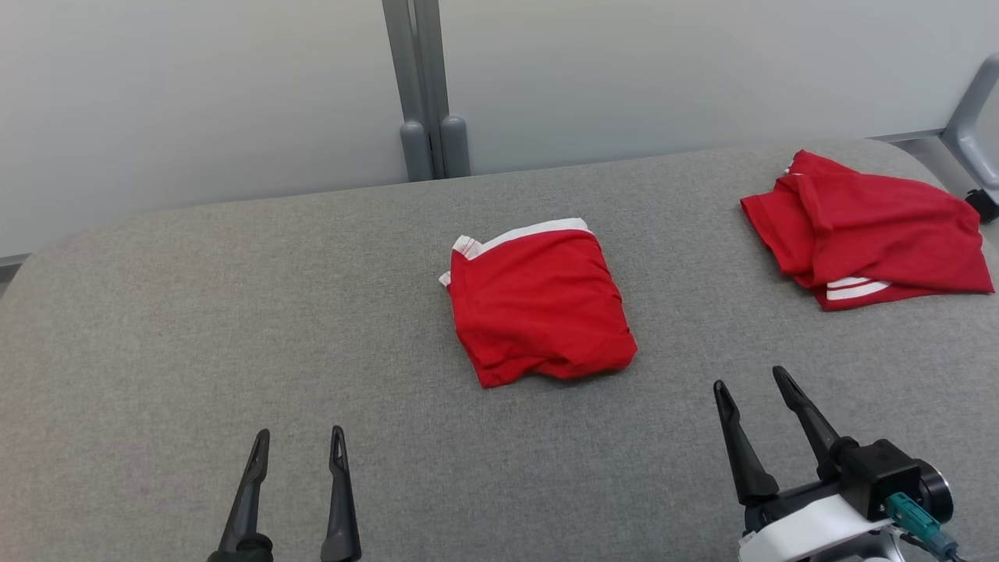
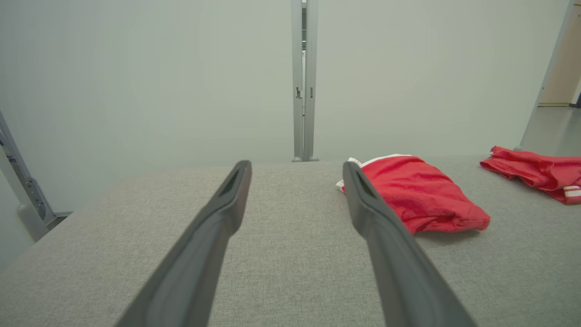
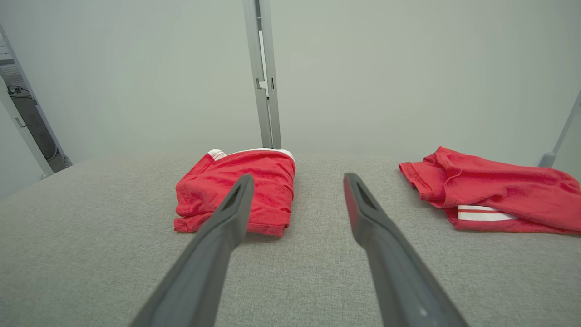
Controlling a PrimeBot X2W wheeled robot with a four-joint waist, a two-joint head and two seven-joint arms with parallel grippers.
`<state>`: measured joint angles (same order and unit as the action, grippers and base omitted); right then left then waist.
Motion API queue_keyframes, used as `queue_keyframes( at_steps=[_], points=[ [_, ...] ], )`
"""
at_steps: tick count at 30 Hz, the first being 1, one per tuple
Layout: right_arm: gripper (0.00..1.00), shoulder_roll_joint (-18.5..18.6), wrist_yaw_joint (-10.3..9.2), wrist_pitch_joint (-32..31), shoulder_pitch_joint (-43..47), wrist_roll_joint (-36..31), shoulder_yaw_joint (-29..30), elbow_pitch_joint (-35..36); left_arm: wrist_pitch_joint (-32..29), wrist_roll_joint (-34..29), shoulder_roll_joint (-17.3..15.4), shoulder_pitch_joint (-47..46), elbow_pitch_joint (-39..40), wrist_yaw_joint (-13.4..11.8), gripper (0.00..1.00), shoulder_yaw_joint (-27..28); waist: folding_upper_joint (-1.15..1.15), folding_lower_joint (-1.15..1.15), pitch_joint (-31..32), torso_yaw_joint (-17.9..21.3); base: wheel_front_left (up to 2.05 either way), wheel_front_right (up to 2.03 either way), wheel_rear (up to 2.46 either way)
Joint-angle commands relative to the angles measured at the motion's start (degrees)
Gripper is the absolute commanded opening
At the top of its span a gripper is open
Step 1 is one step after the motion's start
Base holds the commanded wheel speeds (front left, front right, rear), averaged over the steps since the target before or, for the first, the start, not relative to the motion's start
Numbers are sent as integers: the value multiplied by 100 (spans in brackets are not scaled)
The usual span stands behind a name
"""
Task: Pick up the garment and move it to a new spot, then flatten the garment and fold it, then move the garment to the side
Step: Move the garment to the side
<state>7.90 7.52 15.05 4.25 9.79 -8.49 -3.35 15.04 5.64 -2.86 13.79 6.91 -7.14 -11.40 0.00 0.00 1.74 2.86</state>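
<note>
Centre of grey padded table (image 1: 156, 328): folded red garment (image 1: 541, 304), lying flat as a near-square packet. Slightly longer far-to-near than across. White-trimmed edge turned away toward the back wall, rumpled fold edge turned toward the robot, near end skewed a bit to the robot's right. Ahead of both grippers and between them, clear of every fingertip, touching neither.

Left gripper (image 1: 300, 432) low at near left, fingers spread wide, holding nothing, aimed past the garment's left side. Right gripper (image 1: 750, 378) at near right, fingers likewise wide apart and empty, leaning leftward, closer to the garment than the left one.

Far right of table: second red garment (image 1: 866, 230), loosely bunched, white stripes showing, well apart from the folded one.
</note>
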Motion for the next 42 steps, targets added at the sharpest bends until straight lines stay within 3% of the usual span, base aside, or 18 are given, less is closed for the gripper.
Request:
queue_keyframes(
  at_steps=[1,17,42],
  points=[
    [100,-22,-8,14,63,16,16,-15,15,-53,-8,74,-13,3,100,22,0,0,6,-2,0,0,0],
    [100,-56,-8,14,114,67,-55,-43,15,-3,-8,189,-139,114,100,106,0,0,80,-55,0,0,0],
    [100,-14,-8,14,-4,37,-162,-61,15,5,-8,166,-263,42,100,34,0,0,97,-116,0,0,0]
  ],
)
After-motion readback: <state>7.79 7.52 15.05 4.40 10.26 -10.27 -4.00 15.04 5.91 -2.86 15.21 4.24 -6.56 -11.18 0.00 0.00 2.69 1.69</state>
